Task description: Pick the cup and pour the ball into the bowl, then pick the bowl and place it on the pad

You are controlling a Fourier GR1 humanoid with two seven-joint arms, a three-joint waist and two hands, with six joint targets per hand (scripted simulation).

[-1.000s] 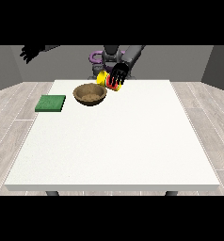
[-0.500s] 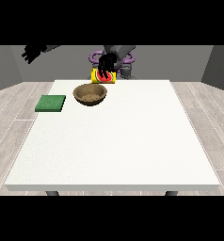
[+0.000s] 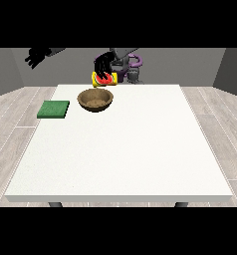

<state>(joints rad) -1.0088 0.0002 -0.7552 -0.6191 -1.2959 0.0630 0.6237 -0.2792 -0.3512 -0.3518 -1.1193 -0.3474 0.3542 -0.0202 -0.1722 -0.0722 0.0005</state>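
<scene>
**Cup tipped above bowl, pad lying to one side**

Item 1. Large white rectangular table (image 3: 120,149): fills most of the front view, with grey wood-patterned floor around it.

Item 2. Round brown wooden bowl (image 3: 95,99): stands upright on the table's far part, toward the view's left of centre. Its inside looks speckled brown; whether a ball lies in it cannot be told.

Item 3. Yellow cup with a red patch on its side (image 3: 103,79): held in the air just behind and above the bowl's far rim, lying tilted over on its side rather than upright. It does not touch the table. Which way its mouth faces is not clear from here.

Item 4. Flat green square pad (image 3: 54,109): lies on the table near the edge at the view's left, beside the bowl but apart from it, with nothing on it.

Item 5. Black hand at the view's right (image 3: 103,64): reaches down over the cup from above, dark fingers curled round its upper side, clamped on it.

Item 6. Black hand at the view's left (image 3: 37,56): raised in the air beyond the table's far corner, well apart from every object, holding nothing. Its fingers appear spread and relaxed, though at this distance that is only probable.
</scene>
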